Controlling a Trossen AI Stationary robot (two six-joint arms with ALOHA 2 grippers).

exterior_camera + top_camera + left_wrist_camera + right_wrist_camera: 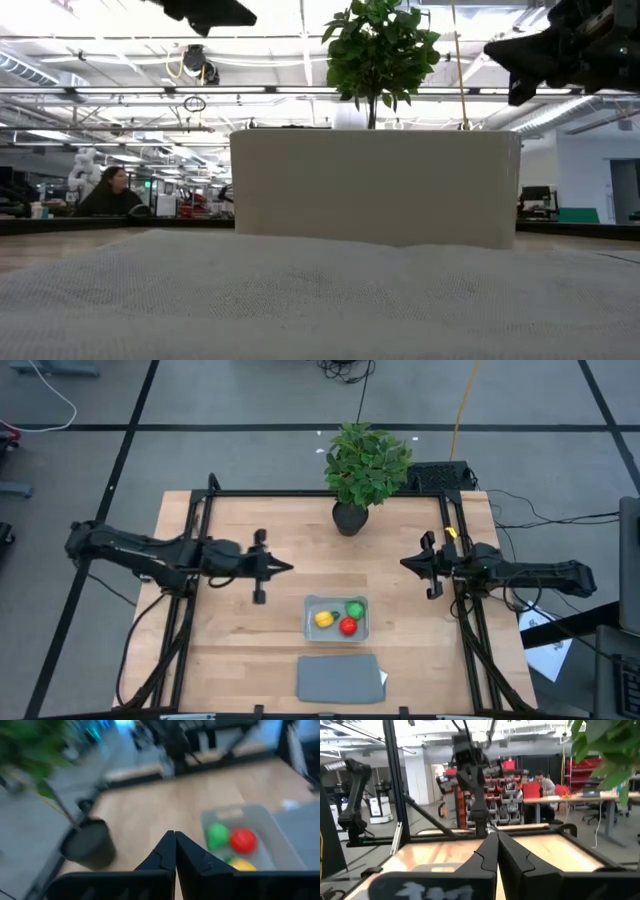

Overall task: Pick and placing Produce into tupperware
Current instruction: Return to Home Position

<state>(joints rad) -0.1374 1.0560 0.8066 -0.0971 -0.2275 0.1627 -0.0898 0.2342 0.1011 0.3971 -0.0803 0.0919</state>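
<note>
All three produce pieces lie inside the tupperware, which sits just below the middle of the high view on the table: the yellow piece on its left, the green piece at its upper right, and the red piece below that one. Judging by this, the filling is done and only the arms' retreat is left. The left gripper hangs above and to the left of the container and points right. Its fingers are pressed together and hold nothing, which the left wrist view confirms. The right gripper faces it from the centre right, also pressed together and empty. The container's long axis runs across the frame. It lies down and inward from both tips, a little nearer the left one, so neither arm is over it. Pulling each arm back toward its own side should clear the container, the lid at the bottom centre and the potted plant at the top.
</note>
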